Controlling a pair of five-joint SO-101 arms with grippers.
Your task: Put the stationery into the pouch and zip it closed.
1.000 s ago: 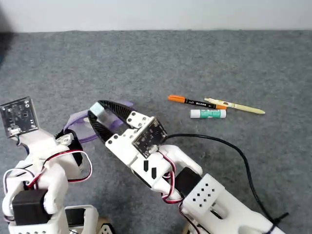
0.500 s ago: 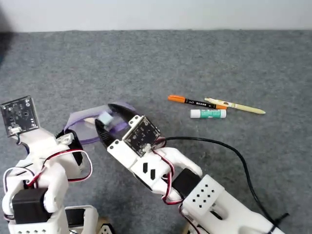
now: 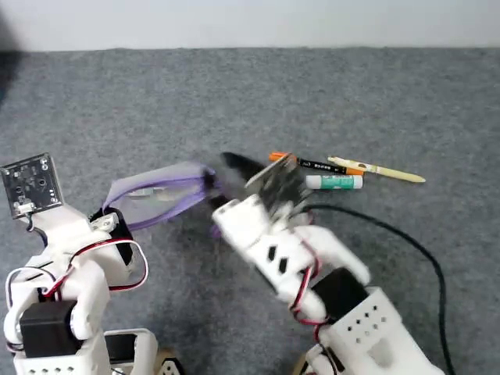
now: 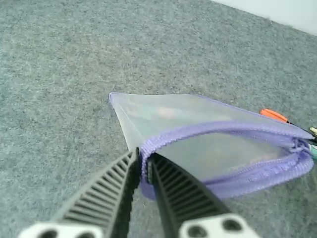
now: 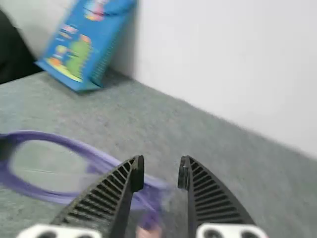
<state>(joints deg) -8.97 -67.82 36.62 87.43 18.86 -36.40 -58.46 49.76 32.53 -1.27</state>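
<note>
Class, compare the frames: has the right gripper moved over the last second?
Yes. The right gripper has swung away from the pouch, toward the orange pen.

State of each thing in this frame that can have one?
Pouch: unzipped, mouth open.
Left gripper: shut on the pouch's zipper edge.
Right gripper: open, empty.
Orange marker: on the table, outside the pouch.
Glue stick: on the table, outside the pouch.
Pen: on the table, outside the pouch.

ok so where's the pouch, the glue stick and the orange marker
pouch point(image 4: 193, 111), left wrist view, clear side panel above the zip
glue stick point(image 3: 336, 182), high view, middle of its barrel
orange marker point(image 3: 316, 165), high view, black middle of its barrel
</note>
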